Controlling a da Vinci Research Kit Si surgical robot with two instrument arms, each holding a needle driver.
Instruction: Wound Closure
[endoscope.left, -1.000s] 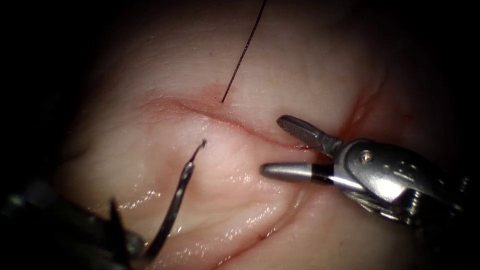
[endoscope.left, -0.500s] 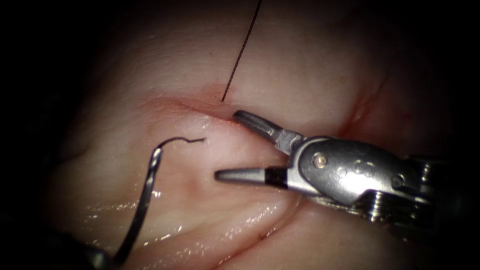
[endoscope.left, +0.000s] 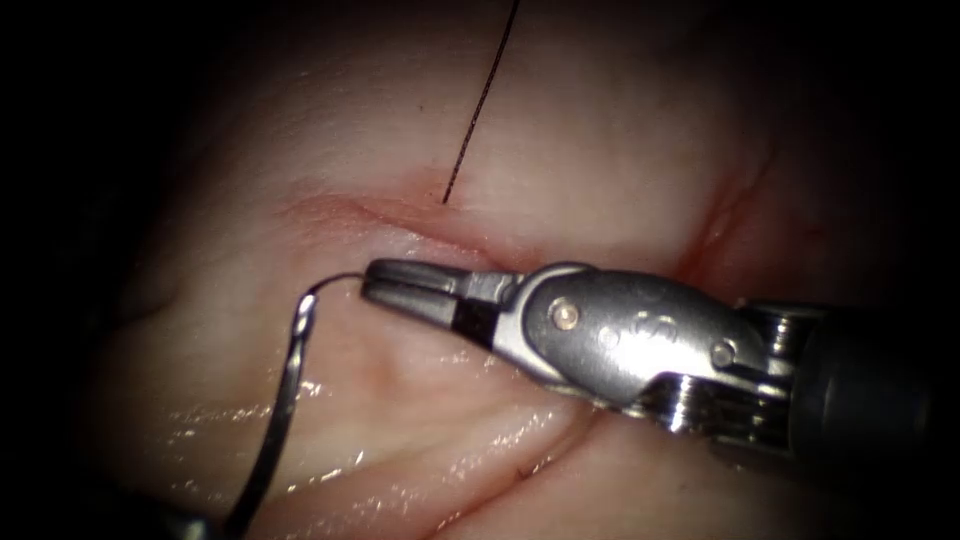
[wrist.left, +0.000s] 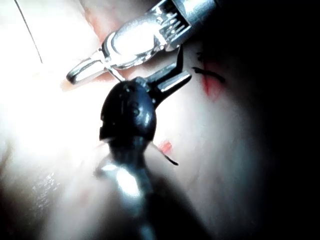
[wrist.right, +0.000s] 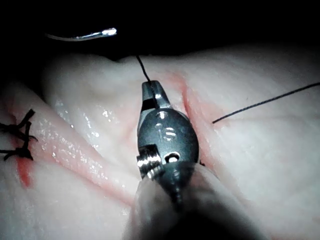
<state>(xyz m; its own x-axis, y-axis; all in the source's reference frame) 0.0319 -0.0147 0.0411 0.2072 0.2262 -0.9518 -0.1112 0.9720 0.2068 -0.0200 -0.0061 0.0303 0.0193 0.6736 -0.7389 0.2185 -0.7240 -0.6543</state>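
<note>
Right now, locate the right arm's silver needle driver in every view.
Endoscope view: the silver needle driver enters from the right, jaws shut on the thread tail of the curved steel needle.
Left wrist view: it lies just beyond the left arm's dark tool.
Right wrist view: it points along its own shaft, over pink tissue.
Shared landmark: the long dark thread leaving the tissue.

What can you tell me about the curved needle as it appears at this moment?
The needle is a thin, dark, shiny metal arc standing free above the tissue, not in it, below the cut. Its lower body runs down toward the left tool, whose hold on it cannot be made out. Its upper end narrows into the fine thread, which bends over to the right tool; those jaws are shut on the thread just beyond the needle's end.
</note>
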